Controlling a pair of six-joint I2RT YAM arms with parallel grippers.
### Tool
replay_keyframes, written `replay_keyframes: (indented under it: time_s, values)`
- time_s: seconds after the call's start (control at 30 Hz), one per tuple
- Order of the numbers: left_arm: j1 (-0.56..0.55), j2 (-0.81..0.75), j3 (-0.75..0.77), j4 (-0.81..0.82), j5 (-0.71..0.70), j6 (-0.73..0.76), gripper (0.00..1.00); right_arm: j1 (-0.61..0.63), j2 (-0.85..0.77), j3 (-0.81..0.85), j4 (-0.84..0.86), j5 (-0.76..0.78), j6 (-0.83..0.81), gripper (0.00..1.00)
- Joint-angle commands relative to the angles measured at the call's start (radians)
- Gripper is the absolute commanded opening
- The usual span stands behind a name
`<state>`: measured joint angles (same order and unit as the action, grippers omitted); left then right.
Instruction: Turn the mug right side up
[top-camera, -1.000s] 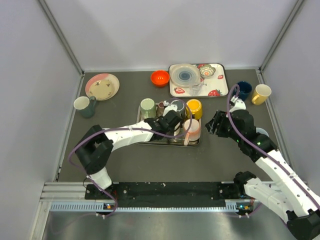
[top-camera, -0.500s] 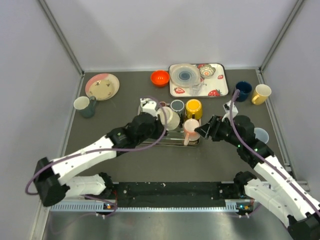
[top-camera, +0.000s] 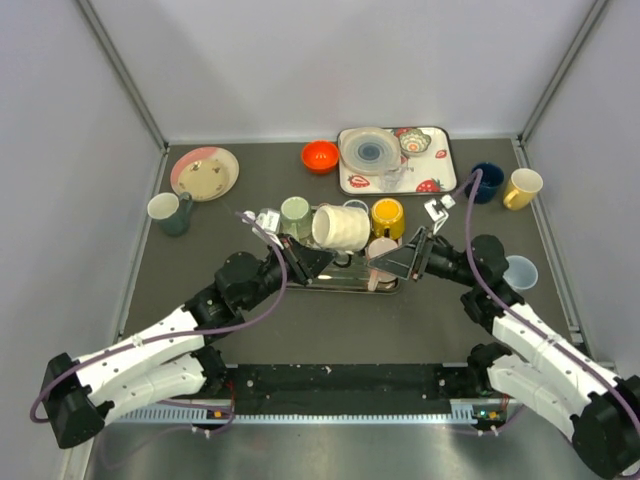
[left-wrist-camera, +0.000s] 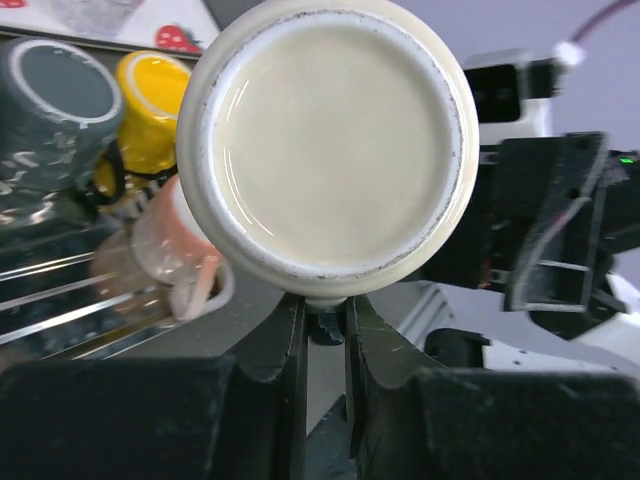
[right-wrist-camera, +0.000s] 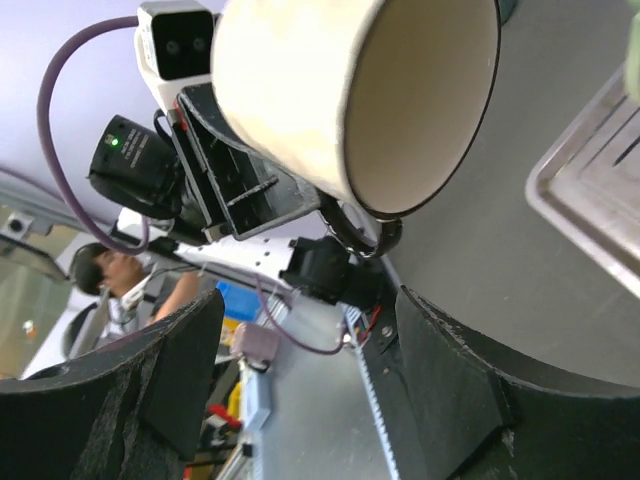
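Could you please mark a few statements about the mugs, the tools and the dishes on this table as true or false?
1. The left tool grips the cream mug by its handle. True.
2. The cream mug stands upright on the metal tray. False: it is held in the air on its side, above the tray.
3. The right tool is open and holds nothing. True.
4. The orange bowl sits on the strawberry tray. False: it sits on the table, just left of that tray.
5. A yellow mug is on the metal tray. True.
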<state>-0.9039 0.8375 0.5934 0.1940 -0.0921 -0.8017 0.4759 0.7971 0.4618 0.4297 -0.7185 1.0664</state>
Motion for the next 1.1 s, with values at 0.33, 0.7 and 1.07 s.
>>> replay_keyframes:
  time_s: [0.33, 0.7, 1.07]
  values:
    - [0.007, 0.0, -0.033, 0.436, 0.16, -0.198, 0.0, 0.084, 0.119, 0.06, 0.175, -0.114, 0.024, 0.74]
    - [0.007, 0.046, -0.049, 0.487, 0.219, -0.261, 0.0, 0.089, 0.2, 0.081, 0.33, -0.029, 0.083, 0.7]
    - [0.007, 0.087, -0.07, 0.528, 0.275, -0.29, 0.0, 0.132, 0.297, 0.124, 0.402, -0.013, 0.127, 0.54]
